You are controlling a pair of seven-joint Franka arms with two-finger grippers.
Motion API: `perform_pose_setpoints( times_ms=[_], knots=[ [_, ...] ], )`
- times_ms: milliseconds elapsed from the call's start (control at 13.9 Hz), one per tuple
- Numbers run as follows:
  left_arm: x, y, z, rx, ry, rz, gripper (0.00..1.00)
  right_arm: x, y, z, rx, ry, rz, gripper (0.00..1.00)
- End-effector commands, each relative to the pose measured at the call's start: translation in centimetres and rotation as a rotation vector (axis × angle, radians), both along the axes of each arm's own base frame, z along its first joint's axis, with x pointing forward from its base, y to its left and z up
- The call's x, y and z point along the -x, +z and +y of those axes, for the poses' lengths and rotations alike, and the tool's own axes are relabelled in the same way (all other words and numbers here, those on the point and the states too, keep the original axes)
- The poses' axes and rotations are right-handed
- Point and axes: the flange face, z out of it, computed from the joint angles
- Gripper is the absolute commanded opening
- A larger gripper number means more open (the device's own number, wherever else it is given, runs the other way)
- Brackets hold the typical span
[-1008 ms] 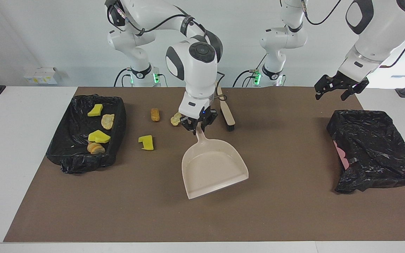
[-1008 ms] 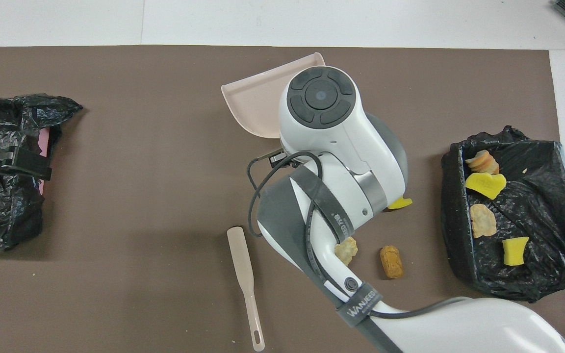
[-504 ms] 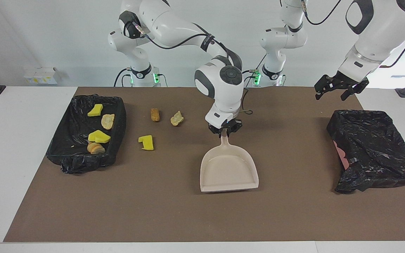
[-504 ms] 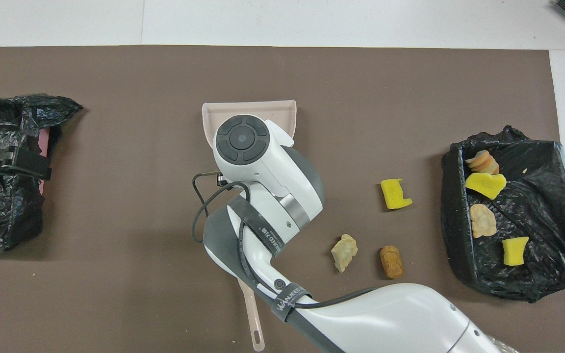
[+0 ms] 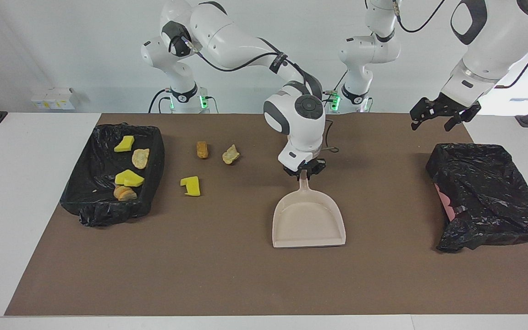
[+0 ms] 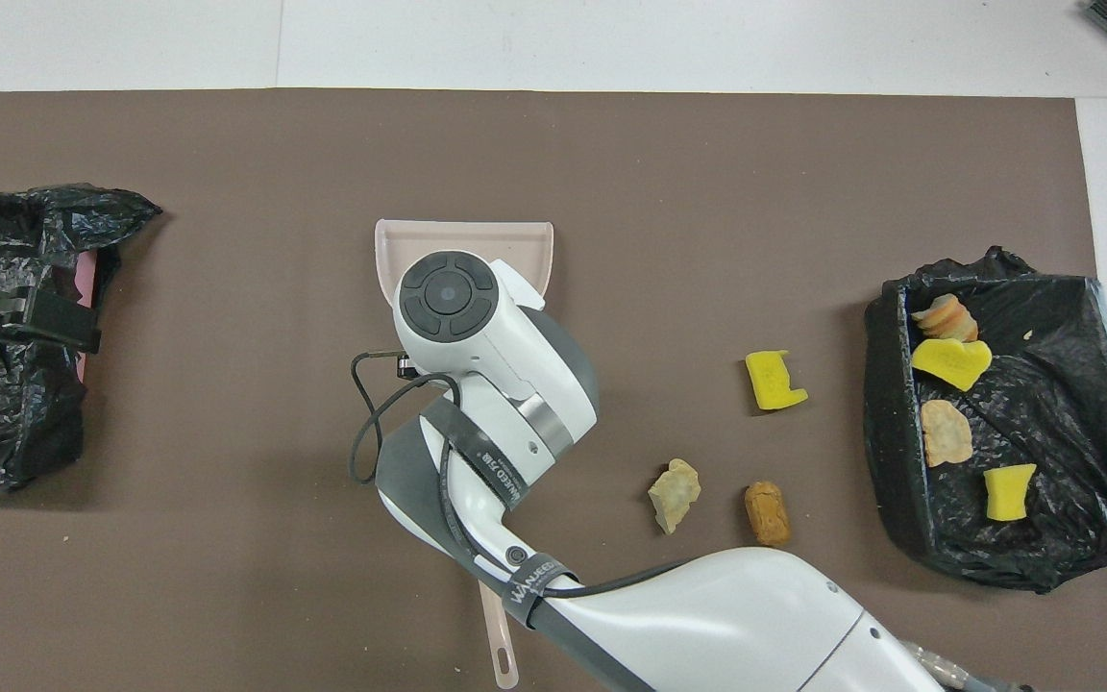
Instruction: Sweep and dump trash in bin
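Observation:
My right gripper (image 5: pixel 304 172) is shut on the handle of the beige dustpan (image 5: pixel 308 220), which lies flat at the middle of the mat, its mouth facing away from the robots; the arm covers most of the dustpan in the overhead view (image 6: pixel 477 240). Three trash pieces lie loose on the mat toward the right arm's end: a yellow sponge chunk (image 5: pixel 191 186) (image 6: pixel 773 379), a tan lump (image 5: pixel 230 155) (image 6: pixel 674 492) and an orange-brown lump (image 5: pixel 202 149) (image 6: pixel 767 512). Several more pieces lie in the black-lined bin (image 5: pixel 103 213) (image 6: pixel 890 432). My left gripper (image 5: pixel 438 120) (image 6: pixel 25 317) waits open.
The beige brush is hidden by the right arm in the overhead view; only its handle end (image 6: pixel 496 644) shows, close to the robots. A second bin under a crumpled black bag (image 5: pixel 484 197) (image 6: pixel 6 423) sits at the left arm's end, below the left gripper.
My right gripper has carried the dustpan toward the left arm's end and turned its mouth straight away from the robots. The loose trash and the left arm have not moved.

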Motion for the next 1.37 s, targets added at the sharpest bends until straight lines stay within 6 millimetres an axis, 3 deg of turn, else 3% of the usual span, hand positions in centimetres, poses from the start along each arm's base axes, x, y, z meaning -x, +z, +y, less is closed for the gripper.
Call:
perform_pose_setpoints(
  times_ms=[0,216,504,648,720,864,1008,1152,1296],
  knots=[
    [-0.1,0.2,0.0,-0.006,-0.01,-0.007,1.0,-0.5,-0.1,-0.4,-0.022,-0.018,0.015,0.21],
    [-0.2,0.2,-0.4,-0.007,-0.015,-0.006,1.0,-0.1,-0.2,-0.3,-0.02,0.02,0.015,0.4],
    [-0.8,-1.3,-1.0,-0.005,-0.022,-0.003,1.0,-0.3,0.4,-0.6,-0.027,-0.001,0.013,0.62],
    [-1.2,-2.0,-1.2,-0.004,-0.023,-0.016,1.0,0.1,3.7,-0.8,-0.06,-0.009,0.002,0.67],
    [-1.2,-2.7,-2.4,-0.002,-0.041,-0.022,1.0,0.6,5.1,-0.9,-0.07,-0.014,0.004,0.7],
    [-1.4,-4.5,-3.7,-0.003,-0.022,-0.029,1.0,3.0,7.1,-1.8,-0.058,-0.024,0.004,0.78],
    [-1.8,-6.2,-6.0,-0.003,-0.027,-0.04,1.0,5.8,9.1,-2.9,-0.051,-0.011,0.005,0.92],
    [-3.0,-9.0,-9.5,-0.004,0.012,-0.039,1.0,9.4,11.3,-4.6,-0.064,0.002,0.021,0.99],
    [-3.8,-11.1,-11.9,0.0,0.038,-0.051,1.0,12.9,11.9,-5.4,-0.05,0.024,0.031,1.0]
  ],
)
